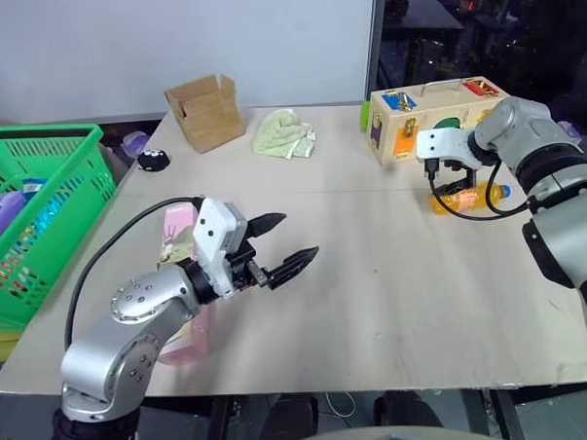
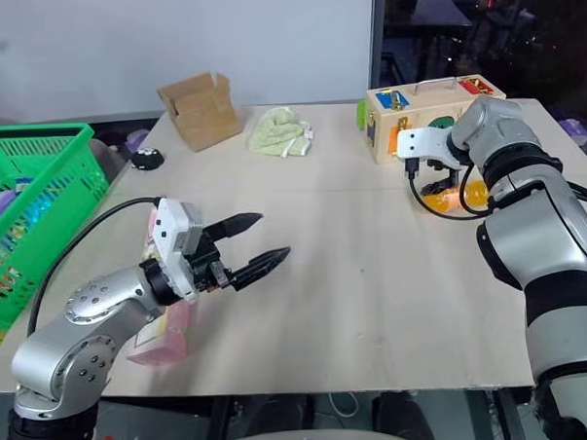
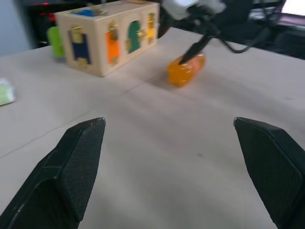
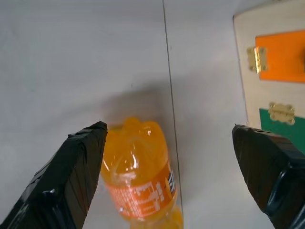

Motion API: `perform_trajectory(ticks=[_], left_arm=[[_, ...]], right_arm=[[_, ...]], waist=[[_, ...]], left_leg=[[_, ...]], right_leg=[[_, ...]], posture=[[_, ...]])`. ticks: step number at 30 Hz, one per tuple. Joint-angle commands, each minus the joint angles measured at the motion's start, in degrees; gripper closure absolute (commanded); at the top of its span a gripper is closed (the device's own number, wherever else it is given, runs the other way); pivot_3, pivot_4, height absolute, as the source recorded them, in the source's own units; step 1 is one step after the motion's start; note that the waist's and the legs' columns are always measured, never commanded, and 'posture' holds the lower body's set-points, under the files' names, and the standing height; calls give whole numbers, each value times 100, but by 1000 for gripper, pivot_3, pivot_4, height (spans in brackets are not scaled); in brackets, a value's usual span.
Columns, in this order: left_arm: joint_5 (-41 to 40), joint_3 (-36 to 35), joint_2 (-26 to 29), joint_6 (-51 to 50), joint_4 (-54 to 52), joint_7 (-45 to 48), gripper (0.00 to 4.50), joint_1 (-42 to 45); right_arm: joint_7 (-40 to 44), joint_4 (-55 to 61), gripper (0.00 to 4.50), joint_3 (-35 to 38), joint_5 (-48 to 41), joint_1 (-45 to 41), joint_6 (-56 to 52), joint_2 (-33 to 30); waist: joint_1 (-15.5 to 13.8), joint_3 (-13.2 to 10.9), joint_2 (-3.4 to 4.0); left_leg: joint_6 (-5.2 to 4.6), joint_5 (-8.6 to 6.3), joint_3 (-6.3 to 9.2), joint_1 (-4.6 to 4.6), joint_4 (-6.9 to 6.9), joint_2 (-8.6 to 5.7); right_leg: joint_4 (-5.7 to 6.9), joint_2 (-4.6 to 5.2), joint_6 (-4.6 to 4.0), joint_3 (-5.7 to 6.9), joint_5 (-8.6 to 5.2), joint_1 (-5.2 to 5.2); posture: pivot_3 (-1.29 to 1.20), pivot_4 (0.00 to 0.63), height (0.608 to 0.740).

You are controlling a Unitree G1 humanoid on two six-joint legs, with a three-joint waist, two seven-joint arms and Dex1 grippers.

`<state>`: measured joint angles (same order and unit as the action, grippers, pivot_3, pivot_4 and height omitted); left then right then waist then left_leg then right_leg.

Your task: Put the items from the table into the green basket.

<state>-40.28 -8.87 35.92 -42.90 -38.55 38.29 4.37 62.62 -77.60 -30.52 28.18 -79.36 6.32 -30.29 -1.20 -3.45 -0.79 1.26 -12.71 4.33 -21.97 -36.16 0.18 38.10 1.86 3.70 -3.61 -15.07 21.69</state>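
Nearest the camera, left hand [image 1: 283, 242] hovering over the near left part of the tabletop [image 1: 375, 304], fingers [image 1: 297, 260] spread wide and pointing roughly level toward the right, nothing between them. Behind and beneath its arm, pink carton [image 1: 187, 337] lying flat at the left edge, partly hidden. Farther right, orange-drink bottle [image 1: 468, 197] lying on its side on the bare surface, blue cap [image 1: 504, 191] pointing right, just in front of a wooden box with coloured doors [image 1: 406, 125]. Right hand [image 4: 169, 176] angled steeply down over the bottle, released, fingers wide; one finger [image 4: 71, 176] just beside the bottle's base, the other well clear of it, no grip. Green basket [image 1: 50, 216] off the left side of the tabletop, a few coloured goods already inside, among them something purple [image 1: 1, 211]. Along the far edge: open brown cardboard box [image 1: 207, 111], crumpled pale green cloth [image 1: 284, 135], small black round object [image 1: 153, 160] near the left corner
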Motion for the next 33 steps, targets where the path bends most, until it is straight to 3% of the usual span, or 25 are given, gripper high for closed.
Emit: perform_trajectory(ticks=[1,21,24,31,33], left_arm=[[-133,-52,181,66,-183,111,16,83],[-323,-88,85,116,-674,-576,16,-266],[-314,-123,94,155,-712,-618,0,-363],[-279,-94,74,243,-662,-698,0,-343],[-266,-81,69,281,-619,-692,0,-340]], right_arm=[[-11,-14,0,4,184,-28,-106,-103],[-775,-166,0,10,725,479,-726,347],[-874,-176,775,-93,855,442,-758,333],[-673,-176,3995,-16,818,357,-884,343],[-559,-160,4450,82,731,344,-878,350]], waist=[[19,-1,1],[-133,-16,21],[-200,-18,24],[-341,-18,26],[-341,-18,25]], left_leg=[[0,0,0,0,0,0],[-1,0,0,5,7,0],[-1,0,0,4,7,-1],[0,0,4,3,6,-1],[0,1,1,2,5,-2]], right_leg=[[0,0,0,0,0,0],[1,-3,-2,-5,-1,0],[0,-3,-3,-4,-2,0],[-1,-4,-6,2,-3,-2],[-4,-2,-6,1,-3,-2]], posture=[[181,5,740],[282,23,740],[286,20,740],[272,7,740],[272,7,740]])
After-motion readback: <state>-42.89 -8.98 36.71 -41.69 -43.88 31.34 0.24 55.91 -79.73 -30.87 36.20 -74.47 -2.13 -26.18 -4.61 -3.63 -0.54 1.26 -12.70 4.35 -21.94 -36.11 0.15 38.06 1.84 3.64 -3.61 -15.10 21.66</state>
